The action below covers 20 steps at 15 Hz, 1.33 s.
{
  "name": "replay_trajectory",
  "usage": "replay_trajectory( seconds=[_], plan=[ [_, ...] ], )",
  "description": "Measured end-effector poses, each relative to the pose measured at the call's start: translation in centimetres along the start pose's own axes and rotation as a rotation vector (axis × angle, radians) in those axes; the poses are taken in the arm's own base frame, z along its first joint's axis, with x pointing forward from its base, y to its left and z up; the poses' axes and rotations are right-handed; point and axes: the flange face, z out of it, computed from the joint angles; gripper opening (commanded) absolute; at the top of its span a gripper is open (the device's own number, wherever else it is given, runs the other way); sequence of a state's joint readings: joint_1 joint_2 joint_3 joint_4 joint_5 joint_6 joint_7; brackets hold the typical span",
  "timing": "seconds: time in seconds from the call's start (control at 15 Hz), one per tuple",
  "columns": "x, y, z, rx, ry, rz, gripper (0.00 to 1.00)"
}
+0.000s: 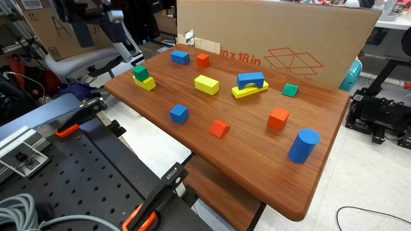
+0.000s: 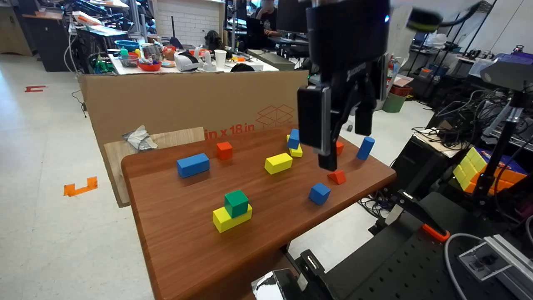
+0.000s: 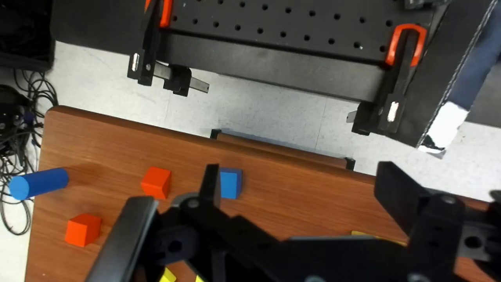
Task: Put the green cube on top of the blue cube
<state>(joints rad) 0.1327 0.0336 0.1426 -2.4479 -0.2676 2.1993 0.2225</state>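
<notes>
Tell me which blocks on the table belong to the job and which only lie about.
For the job: green cube, blue cube.

Lying about: two red cubes, red wedge, three yellow blocks, blue cylinder, blue arch, long blue block, other green block.

In an exterior view, the worktop (image 1: pixel 244 155) bears the upper cube (image 1: pixel 140 73) on an oblong block (image 1: pixel 146 84) near its left end, the front cube (image 1: pixel 179 114) before that and to the right, a wedge (image 1: pixel 219 129) further right, then a cylinder (image 1: pixel 303 146), with an arch (image 1: pixel 250 78) (itself on a slab (image 1: pixel 250 91)) behind the wedge and rightward.
</notes>
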Motion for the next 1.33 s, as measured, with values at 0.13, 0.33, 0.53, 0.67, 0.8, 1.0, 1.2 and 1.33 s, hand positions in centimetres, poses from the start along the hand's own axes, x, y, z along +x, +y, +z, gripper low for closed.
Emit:
replay_trajectory(
  seconds=[0.13, 0.33, 0.53, 0.67, 0.8, 1.0, 1.2, 1.33],
  plan=[
    [0.9, -0.5, 1.6, -0.009, 0.047, 0.022, 1.00],
    [2.1, -1.0, 3.3, 0.012, 0.106, 0.062, 1.00],
    [3.1, -1.3, 4.5, 0.049, 0.155, 0.110, 1.00],
    [3.7, -1.5, 5.3, 0.079, 0.191, 0.135, 1.00],
    [4.3, -1.7, 6.0, 0.120, 0.225, 0.159, 1.00],
    [4.9, -2.4, 7.2, 0.180, 0.255, 0.185, 1.00],
    [5.4, -3.3, 8.0, 0.224, 0.281, 0.189, 1.00],
    [5.8, -3.8, 8.1, 0.239, 0.296, 0.179, 1.00]
  ],
)
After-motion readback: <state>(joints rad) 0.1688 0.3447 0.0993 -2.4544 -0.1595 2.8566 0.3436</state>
